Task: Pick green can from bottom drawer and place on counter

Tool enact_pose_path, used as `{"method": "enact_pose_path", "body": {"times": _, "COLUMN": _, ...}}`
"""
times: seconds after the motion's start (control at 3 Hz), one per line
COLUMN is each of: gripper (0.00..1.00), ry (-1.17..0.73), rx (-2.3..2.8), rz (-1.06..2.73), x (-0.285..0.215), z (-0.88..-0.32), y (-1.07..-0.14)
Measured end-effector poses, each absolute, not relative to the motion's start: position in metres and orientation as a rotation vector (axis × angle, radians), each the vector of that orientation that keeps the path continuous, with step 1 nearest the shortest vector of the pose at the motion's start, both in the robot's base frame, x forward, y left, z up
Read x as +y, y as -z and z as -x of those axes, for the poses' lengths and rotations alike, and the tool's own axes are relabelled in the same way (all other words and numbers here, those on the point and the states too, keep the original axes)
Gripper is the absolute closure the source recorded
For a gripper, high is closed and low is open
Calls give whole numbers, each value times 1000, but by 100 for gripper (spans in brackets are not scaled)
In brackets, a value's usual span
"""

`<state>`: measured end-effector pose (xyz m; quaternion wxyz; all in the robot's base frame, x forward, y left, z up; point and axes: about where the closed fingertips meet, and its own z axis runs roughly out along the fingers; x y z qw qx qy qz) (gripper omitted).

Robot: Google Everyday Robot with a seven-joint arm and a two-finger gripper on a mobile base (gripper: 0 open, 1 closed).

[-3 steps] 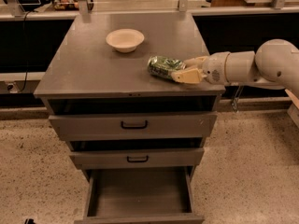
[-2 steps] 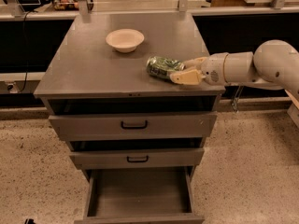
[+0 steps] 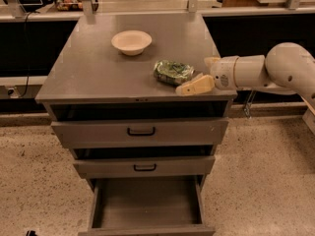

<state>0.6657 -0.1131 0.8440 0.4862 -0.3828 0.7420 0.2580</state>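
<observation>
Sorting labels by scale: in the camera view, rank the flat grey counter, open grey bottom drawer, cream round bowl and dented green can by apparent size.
1. flat grey counter
2. open grey bottom drawer
3. cream bowl and green can look alike. The can, beside the open gripper at the counter's front edge, is nearer.

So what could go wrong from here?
The green can lies on its side on the counter, so it may roll. The claw is open right beside it; pulling away could nudge it toward the front edge, above the open bottom drawer.
</observation>
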Motion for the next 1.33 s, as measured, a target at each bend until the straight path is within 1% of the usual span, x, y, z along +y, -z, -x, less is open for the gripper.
{"method": "enact_pose_path", "body": {"times": 0.33, "gripper": 0, "ry": -599, "rx": 1770, "rz": 955, "x": -114, "z": -662, "y": -850}}
{"method": "enact_pose_path", "body": {"times": 0.67, "gripper": 0, "ry": -556, "rx": 1673, "rz": 1008, "x": -112, "z": -645, "y": -872}}
{"method": "enact_pose_path", "body": {"times": 1.0, "gripper": 0, "ry": -453, "rx": 1590, "rz": 1141, "x": -92, "z": -624, "y": -891}}
{"method": "enact_pose_path", "body": {"times": 1.33, "gripper": 0, "ry": -356, "rx": 1523, "rz": 1196, "x": -82, "z": -609, "y": -911}}
